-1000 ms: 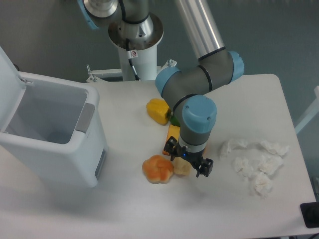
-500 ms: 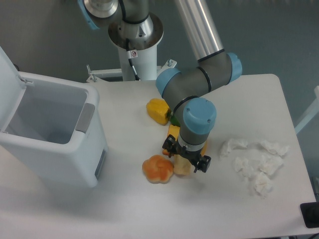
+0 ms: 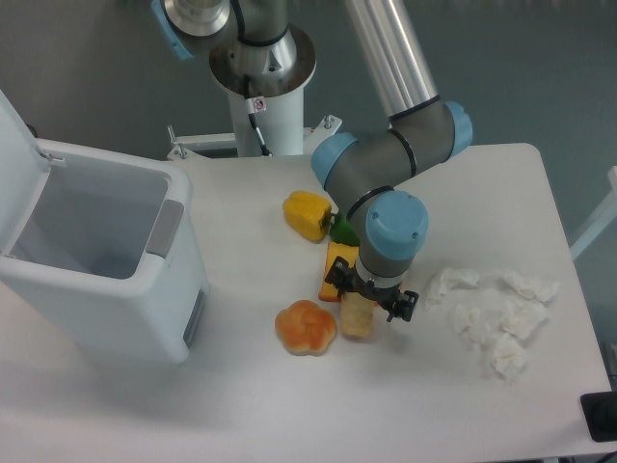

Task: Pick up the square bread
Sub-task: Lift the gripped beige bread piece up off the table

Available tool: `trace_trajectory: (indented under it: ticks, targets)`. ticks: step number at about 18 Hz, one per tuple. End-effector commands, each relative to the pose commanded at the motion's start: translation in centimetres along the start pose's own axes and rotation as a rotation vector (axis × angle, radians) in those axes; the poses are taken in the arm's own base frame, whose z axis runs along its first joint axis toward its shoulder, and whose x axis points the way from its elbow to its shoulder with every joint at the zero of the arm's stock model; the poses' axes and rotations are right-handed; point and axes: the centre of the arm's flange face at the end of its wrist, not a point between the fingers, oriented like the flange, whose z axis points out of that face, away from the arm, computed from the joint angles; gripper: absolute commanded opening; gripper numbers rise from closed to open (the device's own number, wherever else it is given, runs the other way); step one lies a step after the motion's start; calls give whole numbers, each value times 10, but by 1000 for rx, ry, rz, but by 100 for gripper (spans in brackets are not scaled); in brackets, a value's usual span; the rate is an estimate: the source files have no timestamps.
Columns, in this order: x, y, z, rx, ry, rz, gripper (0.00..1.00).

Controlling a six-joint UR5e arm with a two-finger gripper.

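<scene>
Pointing straight down, the gripper (image 3: 370, 301) sits right over the top end of the square bread (image 3: 356, 318). Its black fingers (image 3: 402, 306) show on either side of the wrist, but the wrist hides the tips, so I cannot tell how wide they stand or whether they have hold of the bread. The bread is a small pale beige block lying near the middle of the table (image 3: 289, 405), its lower end sticking out from under the gripper at 6 o'clock.

Just beside the bread, at 9 o'clock, lies the round bun (image 3: 306, 328), orange-brown and lobed; the two look to be touching or nearly so. At 11 o'clock from the bread a flat orange slab (image 3: 336, 267) lies partly under the arm. Further along at 11 o'clock is a yellow pepper (image 3: 307, 214), with a bit of something green (image 3: 341, 231) at its right side.

At 3 o'clock from the gripper, well apart, is a heap of crumpled white tissue (image 3: 492, 316). Far out at 9 o'clock stands a white bin (image 3: 106, 270) with its lid up. The arm's base column (image 3: 262, 92) rises at 12 o'clock behind the table.
</scene>
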Motion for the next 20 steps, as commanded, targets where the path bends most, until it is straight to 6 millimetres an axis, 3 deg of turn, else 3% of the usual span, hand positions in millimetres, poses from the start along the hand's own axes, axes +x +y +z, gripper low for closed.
trace_trajectory:
  ticks: [3,5,9,13,20]
  targets:
    - [-1,0,-2,7,1,3,62]
    - [-1,0,-3,9,-2,0,43]
    - [-3,0,-9,17,-9,-3,28]
    - [-10,-4,-23,53,-23,-3,28]
    - [-34,-21,-91,141,-131,5,30]
